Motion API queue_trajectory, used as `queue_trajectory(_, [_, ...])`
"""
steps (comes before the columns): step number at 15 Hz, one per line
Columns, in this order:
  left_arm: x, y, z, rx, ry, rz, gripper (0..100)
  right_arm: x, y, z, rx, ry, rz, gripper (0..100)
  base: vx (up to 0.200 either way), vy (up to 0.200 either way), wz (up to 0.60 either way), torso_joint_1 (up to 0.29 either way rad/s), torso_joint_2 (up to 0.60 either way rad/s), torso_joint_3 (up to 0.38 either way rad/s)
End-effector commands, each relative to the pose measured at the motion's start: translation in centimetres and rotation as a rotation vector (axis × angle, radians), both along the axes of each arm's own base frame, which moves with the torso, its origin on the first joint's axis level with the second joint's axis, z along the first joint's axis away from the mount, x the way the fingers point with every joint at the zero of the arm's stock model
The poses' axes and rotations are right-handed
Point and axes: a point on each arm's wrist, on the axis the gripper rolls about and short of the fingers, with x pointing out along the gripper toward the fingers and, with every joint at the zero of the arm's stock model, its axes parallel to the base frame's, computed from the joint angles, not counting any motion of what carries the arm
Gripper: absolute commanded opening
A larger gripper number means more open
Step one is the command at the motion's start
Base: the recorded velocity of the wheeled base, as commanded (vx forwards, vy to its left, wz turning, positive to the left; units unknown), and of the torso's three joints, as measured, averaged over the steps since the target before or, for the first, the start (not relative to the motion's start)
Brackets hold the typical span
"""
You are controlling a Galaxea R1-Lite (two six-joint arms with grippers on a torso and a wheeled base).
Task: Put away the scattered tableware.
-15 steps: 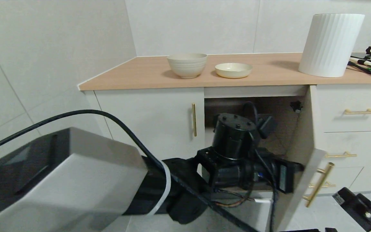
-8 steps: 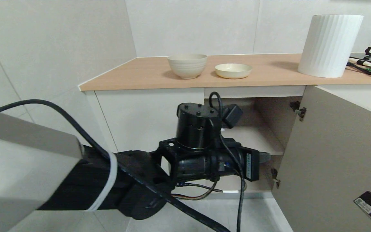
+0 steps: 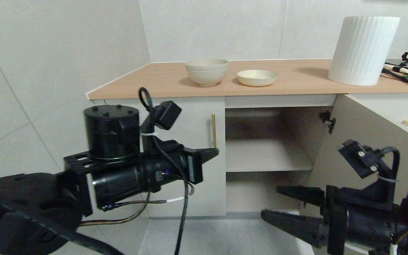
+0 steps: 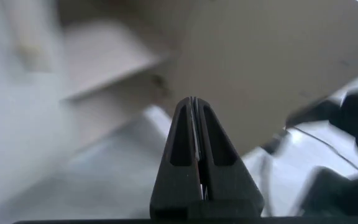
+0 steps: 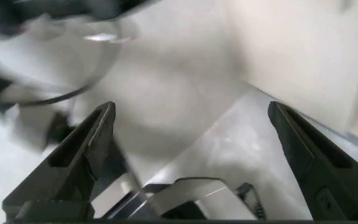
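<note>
Cabinet (image 3: 266, 156) open, bowl (image 3: 206, 72) and dish (image 3: 256, 77) on counter (image 3: 154, 83); we reckon bowl grasp comes next. Left gripper (image 3: 213, 152) pinched closed, empty; right gripper (image 3: 271, 202) spread wide, empty.

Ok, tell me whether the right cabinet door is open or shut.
Open: the cabinet door stands swung outward, showing the shelf inside.

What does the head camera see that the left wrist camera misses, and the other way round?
Head camera alone: the bowl, the dish and the tall white container, all on the counter. Left wrist camera alone: the thin seam where the left jaws meet, shut, seen from right behind. Both: the open cupboard's shelf, its door and the floor.
</note>
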Motion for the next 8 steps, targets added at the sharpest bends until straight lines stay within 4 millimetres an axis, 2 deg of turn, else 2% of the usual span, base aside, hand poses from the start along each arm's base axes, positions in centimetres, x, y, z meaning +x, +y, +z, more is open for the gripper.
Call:
queue_trajectory(1, [-1.9,4.1,2.0,-0.02,-0.076,0.088,0,2.9,1.4,0.8,-0.032,0.027,-0.054,100,0.0,0.0,0.0,0.0,0.0,0.0])
queue_trajectory(2, [-2.5,5.6,2.5,-0.032,-0.095,0.125,0,3.7,1.9,1.8,-0.051,0.001,-0.095,100,0.0,0.0,0.0,0.0,0.0,0.0])
queue_trajectory(6, [-2.6,6.4,2.8,-0.036,-0.104,0.156,0,6.8,3.2,5.6,-0.105,-0.089,-0.262,100,0.0,0.0,0.0,0.0,0.0,0.0])
queue_trajectory(7, [-2.5,6.6,3.0,-0.042,-0.108,0.164,100,6.8,3.2,6.2,-0.113,-0.082,-0.265,100,0.0,0.0,0.0,0.0,0.0,0.0])
queue_trajectory(8, [-2.3,7.0,3.2,-0.048,-0.116,0.183,100,6.5,2.9,6.6,-0.11,-0.08,-0.268,100,0.0,0.0,0.0,0.0,0.0,0.0])
